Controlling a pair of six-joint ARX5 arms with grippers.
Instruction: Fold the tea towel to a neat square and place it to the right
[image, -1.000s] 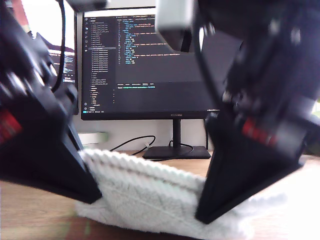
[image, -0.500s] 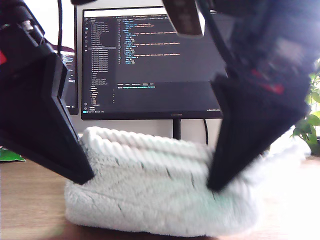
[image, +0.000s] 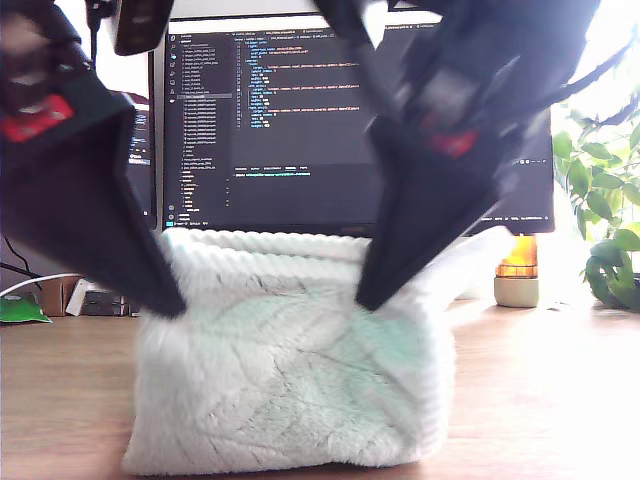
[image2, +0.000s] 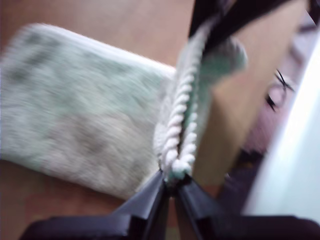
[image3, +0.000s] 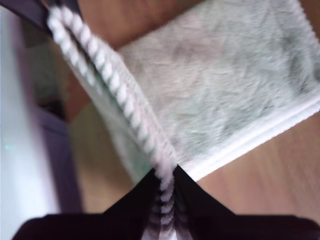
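The pale mint-green tea towel (image: 280, 380) hangs as a doubled sheet from its whitish ribbed hem (image: 260, 243), its lower edge on the wooden table (image: 540, 400). My first gripper (image: 365, 300), on the exterior view's right, is shut on the hem; in its wrist view the jaws (image2: 172, 182) pinch the corded edge (image2: 180, 125), with the tea towel (image2: 75, 110) lying flat beyond. My second gripper (image: 175, 305), on the exterior view's left, is shut on the other end of the hem; its wrist view shows the gripper (image3: 164, 175), the cord (image3: 100, 65) and the tea towel (image3: 225, 85).
A dark monitor (image: 280, 120) on a stand is close behind the towel. In the exterior view, a leafy plant (image: 610, 220) and a small orange-lit pot (image: 517, 270) stand at the right, and a green item (image: 20, 308) with clutter at the left.
Both grippers have risen with the hem. The towel, low and bunched a second ago, now hangs taller, with its front face stretched flatter.
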